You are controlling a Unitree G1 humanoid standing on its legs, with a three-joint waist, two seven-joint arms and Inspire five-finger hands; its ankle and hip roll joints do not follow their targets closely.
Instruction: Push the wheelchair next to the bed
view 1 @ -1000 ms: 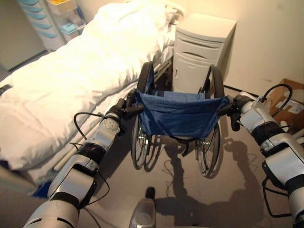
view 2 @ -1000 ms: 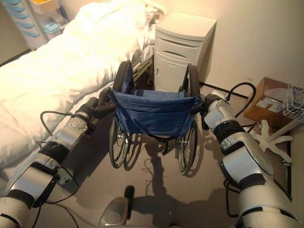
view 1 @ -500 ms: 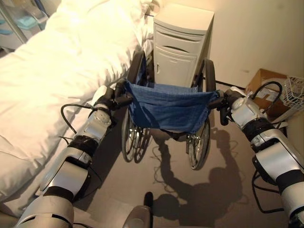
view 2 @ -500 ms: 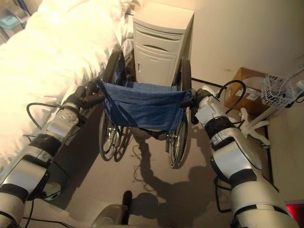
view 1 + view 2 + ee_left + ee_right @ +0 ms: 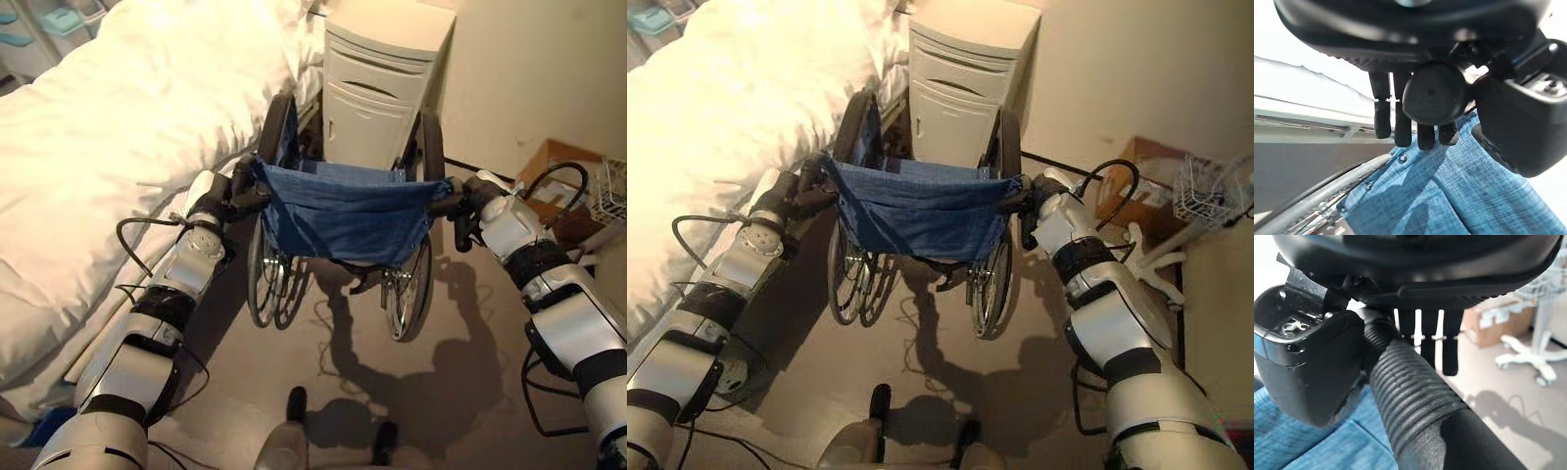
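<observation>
Fingers (image 5: 1449,350) of the right hand (image 5: 468,199) curl round a ribbed black push handle (image 5: 1415,406), while the left hand (image 5: 227,193) wraps the other grip (image 5: 1432,93), of a blue-fabric-backed wheelchair with spoked wheels (image 5: 343,211). It stands just beside the white-quilted bed (image 5: 108,147) at its 9 o'clock, a cream bedside cabinet (image 5: 377,83) at 12.

My left hand (image 5: 801,193) grips the left push handle of the wheelchair (image 5: 919,211), right hand (image 5: 1038,196) on the right handle, fingers curled. Chair w/ blue sling back sits just beside the bed (image 5: 715,117), nose near the white cabinet (image 5: 965,69). Cardboard box (image 5: 1136,186) & wire basket (image 5: 1210,186) to my right by the wall.
</observation>
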